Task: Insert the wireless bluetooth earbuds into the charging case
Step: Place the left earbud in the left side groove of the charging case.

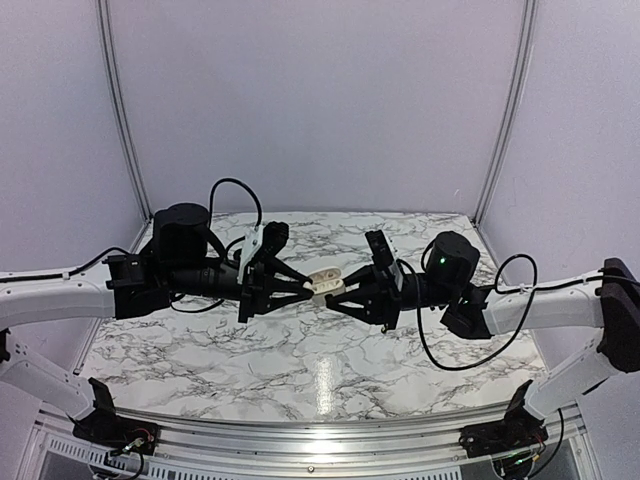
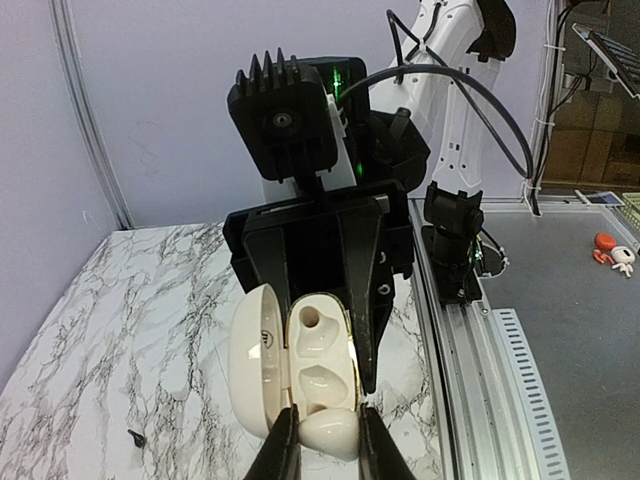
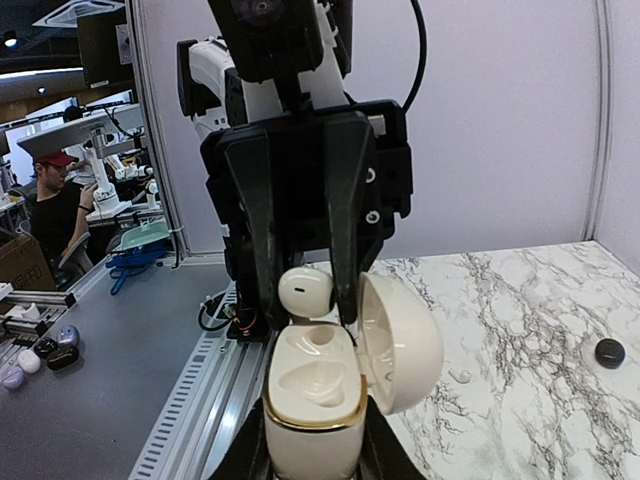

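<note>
A cream charging case (image 3: 312, 420) stands open, lid (image 3: 400, 340) swung aside, held off the table between the fingers of my right gripper (image 3: 312, 455). Both of its sockets look empty. My left gripper (image 2: 325, 425) is shut on a cream earbud (image 2: 328, 432), which also shows in the right wrist view (image 3: 305, 292). The earbud sits right at the case's end socket, touching or just above it. In the top view both grippers meet tip to tip over the table's middle, left gripper (image 1: 308, 287) and right gripper (image 1: 330, 298), with the case (image 1: 322, 273) between them. No black earbud is in either gripper.
A tiny black hook-shaped piece (image 2: 135, 437) lies on the marble table (image 1: 300, 360). A small cream piece (image 3: 460, 375) and a black round disc (image 3: 609, 351) lie on the marble to the right. The metal rail (image 1: 320, 440) runs along the near edge.
</note>
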Controlling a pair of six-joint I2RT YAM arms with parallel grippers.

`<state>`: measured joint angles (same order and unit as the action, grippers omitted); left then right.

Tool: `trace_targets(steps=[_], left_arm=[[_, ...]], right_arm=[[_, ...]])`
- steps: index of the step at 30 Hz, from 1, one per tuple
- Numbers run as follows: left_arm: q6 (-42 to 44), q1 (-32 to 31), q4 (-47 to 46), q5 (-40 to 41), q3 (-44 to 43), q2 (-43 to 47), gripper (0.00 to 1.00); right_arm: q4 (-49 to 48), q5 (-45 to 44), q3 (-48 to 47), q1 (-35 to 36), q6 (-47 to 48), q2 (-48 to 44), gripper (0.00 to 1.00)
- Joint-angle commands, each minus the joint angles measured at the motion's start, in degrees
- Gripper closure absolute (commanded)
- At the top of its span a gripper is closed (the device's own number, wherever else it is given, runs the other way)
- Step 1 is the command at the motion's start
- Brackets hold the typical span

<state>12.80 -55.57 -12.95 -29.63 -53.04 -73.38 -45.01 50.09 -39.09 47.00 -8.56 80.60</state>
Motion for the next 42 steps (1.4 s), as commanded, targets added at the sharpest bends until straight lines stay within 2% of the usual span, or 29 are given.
trace_targets(steps=[1, 12, 42], left_arm=[[-1.63, -0.16, 0.51, -1.54, -3.26, -0.88, 0.99], [-4.02, -0.06, 0.47, -6.25, -4.94, -0.93, 1.0], [-3.88, 0.81, 2.4, 1.37, -4.98, -3.88, 1.0]], right_arm=[[-0.81, 1.0, -0.8, 0.08, 0.7, 0.61, 1.0], [-0.14, 0.62, -0.13, 0.14, 1.88, 1.09, 1.0], [0.83, 1.68, -0.55, 0.68, 3.33, 0.18, 1.0]])
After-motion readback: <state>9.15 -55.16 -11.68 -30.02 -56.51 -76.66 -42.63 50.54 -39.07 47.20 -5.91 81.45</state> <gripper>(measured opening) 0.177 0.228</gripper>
